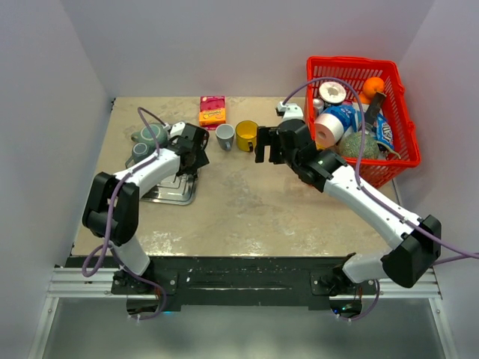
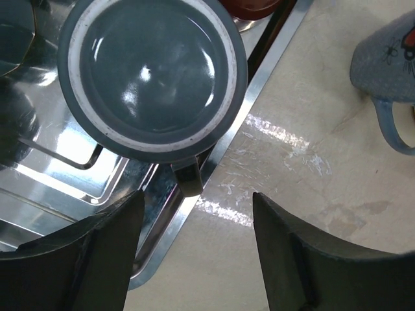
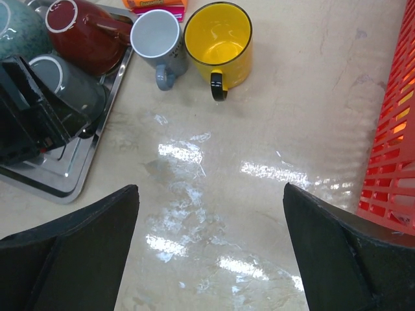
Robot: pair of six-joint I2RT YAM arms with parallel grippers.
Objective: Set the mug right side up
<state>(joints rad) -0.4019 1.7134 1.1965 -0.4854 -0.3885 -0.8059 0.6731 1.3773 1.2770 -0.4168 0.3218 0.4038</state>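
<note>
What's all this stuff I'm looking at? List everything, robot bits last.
yellow mug: one, yellow, upright, table's far middle
blue-grey mug: one, blue-grey, upright, left of the yellow one
dark grey mug: one, dark grey, upside down, tray's right edge
red mug: one, red, upside down, in tray
grey-green mugs: two, grey-green, tray's far left
tray: one, silver, table's left
box: one, orange and pink, far edge
basket: one, red, far right, full of assorted items
table: one, beige
left gripper: one, black, open by the dark grey mug's handle
right gripper: one, black, open over bare table
</note>
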